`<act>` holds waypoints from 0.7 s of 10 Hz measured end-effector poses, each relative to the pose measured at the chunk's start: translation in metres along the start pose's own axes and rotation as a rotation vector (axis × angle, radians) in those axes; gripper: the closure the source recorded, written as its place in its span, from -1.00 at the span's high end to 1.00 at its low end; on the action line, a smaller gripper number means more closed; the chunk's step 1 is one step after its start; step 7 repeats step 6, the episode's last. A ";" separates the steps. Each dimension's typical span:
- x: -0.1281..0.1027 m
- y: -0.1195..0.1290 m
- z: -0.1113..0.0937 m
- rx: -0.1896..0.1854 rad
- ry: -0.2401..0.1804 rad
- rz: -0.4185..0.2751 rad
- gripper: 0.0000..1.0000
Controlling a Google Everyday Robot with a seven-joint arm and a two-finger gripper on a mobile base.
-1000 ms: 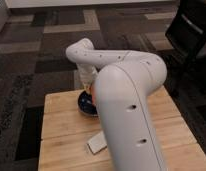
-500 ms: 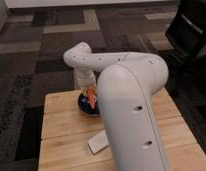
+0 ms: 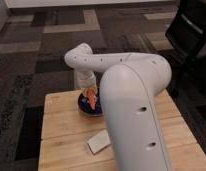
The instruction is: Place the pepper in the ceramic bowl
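Observation:
The ceramic bowl (image 3: 85, 107) is dark blue and sits on the wooden table (image 3: 61, 125), near its far edge; my white arm covers its right side. The orange pepper (image 3: 91, 100) stands steeply tilted over the bowl's inside, tip pointing down. My gripper (image 3: 89, 89) is right above it, at the pepper's upper end, reaching down from the wrist (image 3: 85, 76). The bulky forearm (image 3: 131, 110) in the foreground leaves most of the gripper in view.
A flat white rectangular object (image 3: 98, 141) lies on the table in front of the bowl. The table ends close behind the bowl and at the left. Patterned carpet (image 3: 41, 55) surrounds it, and a dark chair (image 3: 191, 30) stands at the far right.
The arm has barely moved, but the gripper has begun to open. The pepper now sits a little lower over the bowl.

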 end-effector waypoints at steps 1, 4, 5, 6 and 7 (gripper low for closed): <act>0.000 0.000 0.000 0.000 0.000 0.000 0.34; 0.000 0.000 0.000 0.000 0.000 0.000 0.60; 0.000 0.000 0.000 0.000 0.000 0.000 0.60; 0.000 0.000 0.000 0.000 0.000 0.000 0.60; 0.000 0.000 0.000 0.000 0.000 0.000 0.60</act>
